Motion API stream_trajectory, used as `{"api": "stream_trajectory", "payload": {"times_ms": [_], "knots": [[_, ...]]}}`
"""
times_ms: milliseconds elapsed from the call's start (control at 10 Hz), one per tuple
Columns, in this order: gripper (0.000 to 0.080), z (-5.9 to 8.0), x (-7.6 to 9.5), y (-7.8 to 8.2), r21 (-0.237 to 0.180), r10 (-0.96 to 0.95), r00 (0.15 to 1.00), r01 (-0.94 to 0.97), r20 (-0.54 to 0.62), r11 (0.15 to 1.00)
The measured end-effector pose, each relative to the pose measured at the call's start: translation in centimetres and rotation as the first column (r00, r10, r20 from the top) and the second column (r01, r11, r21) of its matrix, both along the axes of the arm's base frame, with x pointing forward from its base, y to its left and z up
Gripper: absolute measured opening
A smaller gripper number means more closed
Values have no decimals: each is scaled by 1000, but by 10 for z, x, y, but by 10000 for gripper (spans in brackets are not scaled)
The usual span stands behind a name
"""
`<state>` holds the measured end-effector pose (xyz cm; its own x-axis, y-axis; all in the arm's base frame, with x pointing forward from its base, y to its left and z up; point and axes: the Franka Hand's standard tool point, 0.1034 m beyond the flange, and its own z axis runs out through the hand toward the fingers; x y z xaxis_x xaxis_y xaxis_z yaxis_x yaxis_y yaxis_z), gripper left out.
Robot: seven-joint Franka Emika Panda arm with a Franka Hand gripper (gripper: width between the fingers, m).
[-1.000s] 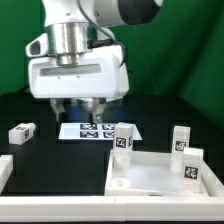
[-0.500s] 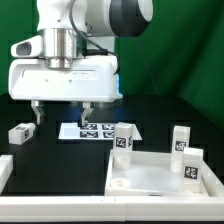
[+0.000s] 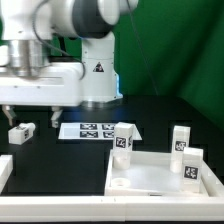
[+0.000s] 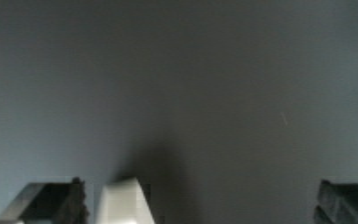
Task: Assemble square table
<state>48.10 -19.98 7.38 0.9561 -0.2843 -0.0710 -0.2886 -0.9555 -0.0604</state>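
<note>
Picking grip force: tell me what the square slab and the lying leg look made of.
Square slab: looks like white moulded plastic, smooth and slightly glossy, with a raised rim around a recess. Lying leg: probably the same white plastic, matte-looking, with a printed black-and-white tag; too small to be sure.

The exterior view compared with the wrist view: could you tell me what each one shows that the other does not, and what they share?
Only the exterior view shows the square tabletop, three upright legs at its rim, the marker board and the arm's base.

Only the wrist view shows the lying leg's end close up.

Both show the lying leg, the open gripper and the dark table.
</note>
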Motion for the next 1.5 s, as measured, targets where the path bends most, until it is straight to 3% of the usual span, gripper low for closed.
{"api": "stream_trajectory", "payload": {"times_ms": [400, 500, 600, 700, 800, 1000, 1300, 1500], "knots": [[649, -6, -2, 4, 117, 14, 976, 12, -219, 993], [649, -6, -9, 7, 156, 29, 957, 17, -289, 988], [649, -12, -20, -4, 204, 50, 922, 32, -383, 978], [649, -18, -29, -22, 216, 74, 891, 28, -448, 976], [649, -23, -39, -27, 237, 81, 855, 50, -513, 970], [649, -28, -44, -23, 261, 97, 819, 67, -566, 963], [649, -30, -47, -25, 260, 93, 816, 72, -570, 963], [649, -47, -76, -32, 278, 76, 765, 138, -640, 951]]}}
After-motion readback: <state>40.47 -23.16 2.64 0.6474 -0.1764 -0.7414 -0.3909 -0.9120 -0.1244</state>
